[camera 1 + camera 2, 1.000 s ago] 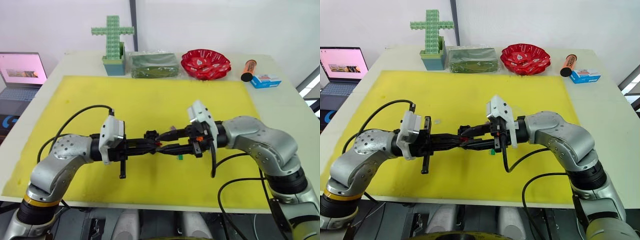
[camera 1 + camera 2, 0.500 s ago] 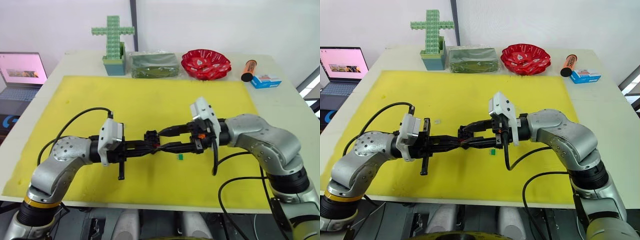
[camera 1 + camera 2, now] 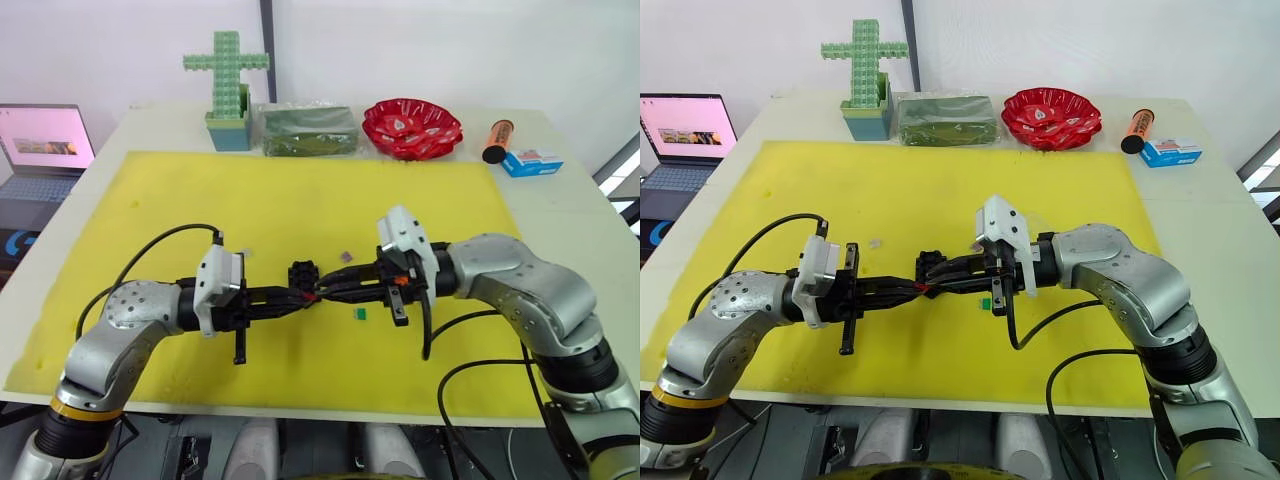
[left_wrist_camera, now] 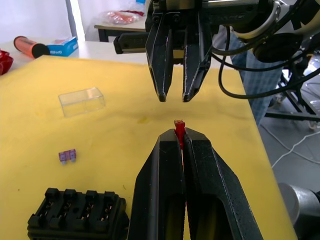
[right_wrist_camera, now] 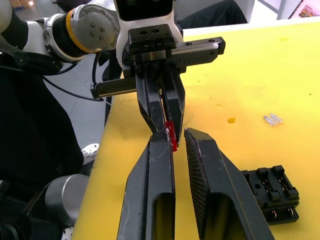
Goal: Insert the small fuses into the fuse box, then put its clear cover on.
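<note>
red fuse (image 4: 179, 128): pinched upright at the tips of the left gripper (image 4: 180, 137), blade end buried between the fingers, cap end free; probably held out so the other arm can take it.
left gripper: clenched on the red fuse, above the mat (image 3: 300, 200), just beside the fuse box.
right gripper (image 4: 173, 96): tip to tip with the left, fingers parted a little, nothing between them; seems lined up for a hand-over or regrip.
fuse box (image 4: 77, 210): flat on the mat under the meeting point, slots up, within easy reach for insertion.
box slots: all look unfilled, though their depths are dark.
purple fuse (image 4: 67, 156): loose on the mat, near the box.
green fuse (image 3: 361, 314): on the mat, under the right wrist.
grey-white fuse (image 5: 273, 119): pale sliver on the mat, well apart from the box.
cover (image 4: 81, 100): on the mat beyond the purple fuse, apart from the box; waits for the last step.
hard to make out: head views bury the fuse box (image 3: 303, 274) behind crossing fingers; red fuse there a mere speck.
cut off: near edge of the fuse box in the left wrist view.
</note>
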